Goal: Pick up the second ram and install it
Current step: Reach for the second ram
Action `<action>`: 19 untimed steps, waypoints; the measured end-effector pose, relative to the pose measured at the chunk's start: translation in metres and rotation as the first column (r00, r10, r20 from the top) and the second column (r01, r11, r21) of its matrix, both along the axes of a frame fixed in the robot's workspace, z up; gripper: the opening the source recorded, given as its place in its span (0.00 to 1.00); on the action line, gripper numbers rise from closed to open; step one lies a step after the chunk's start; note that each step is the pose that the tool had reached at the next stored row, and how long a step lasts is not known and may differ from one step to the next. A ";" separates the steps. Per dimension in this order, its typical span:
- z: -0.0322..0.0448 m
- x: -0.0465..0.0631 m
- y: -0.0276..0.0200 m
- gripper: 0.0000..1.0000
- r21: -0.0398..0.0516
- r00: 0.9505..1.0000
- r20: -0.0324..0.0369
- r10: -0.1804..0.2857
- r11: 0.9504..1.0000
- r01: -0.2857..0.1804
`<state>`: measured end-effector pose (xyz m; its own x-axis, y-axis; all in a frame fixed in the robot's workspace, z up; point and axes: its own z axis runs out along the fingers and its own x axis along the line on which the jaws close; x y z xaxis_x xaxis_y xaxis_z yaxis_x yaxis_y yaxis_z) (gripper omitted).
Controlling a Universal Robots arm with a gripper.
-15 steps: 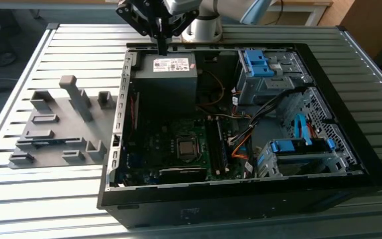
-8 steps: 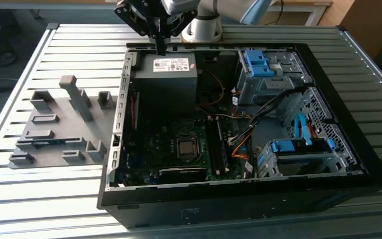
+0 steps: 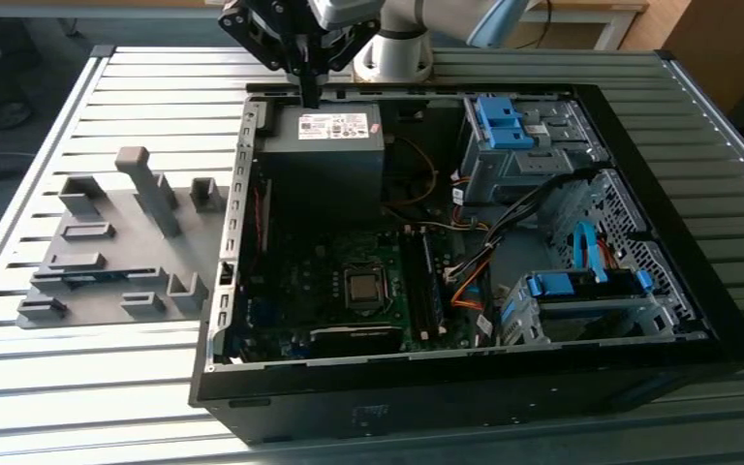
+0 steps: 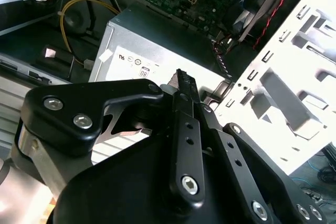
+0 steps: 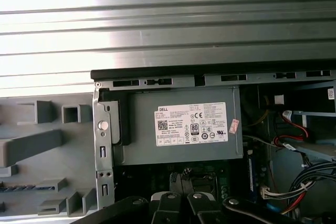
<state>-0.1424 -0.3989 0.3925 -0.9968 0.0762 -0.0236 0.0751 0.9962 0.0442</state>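
1. The black metal claw (image 3: pixel 309 100) hangs closed above the grey metal power box (image 3: pixel 325 145).
2. The thin green second ram (image 3: pixel 92 279) sits in the grey plastic holder (image 3: pixel 120 254) on the bench (image 3: pixel 49 387).

A white rectangular label (image 5: pixel 191 124) lies on the flat face of the grey metal power-supply box (image 5: pixel 142 135) inside the black computer case (image 5: pixel 210 72). It carries rows of small black print, a square code and several round certification marks. A small red-and-white sticker (image 5: pixel 233 126) with tiny print sits at that label's edge, on the same box.
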 end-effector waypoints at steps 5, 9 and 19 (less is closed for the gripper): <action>-0.0002 -0.002 0.0000 0.11 0.000 1.000 0.000 0.000 1.000 0.000; -0.0003 -0.004 0.0000 0.11 0.000 1.000 0.000 0.000 1.000 0.000; -0.0007 -0.007 0.0000 0.11 0.000 1.000 -0.001 0.000 1.000 0.000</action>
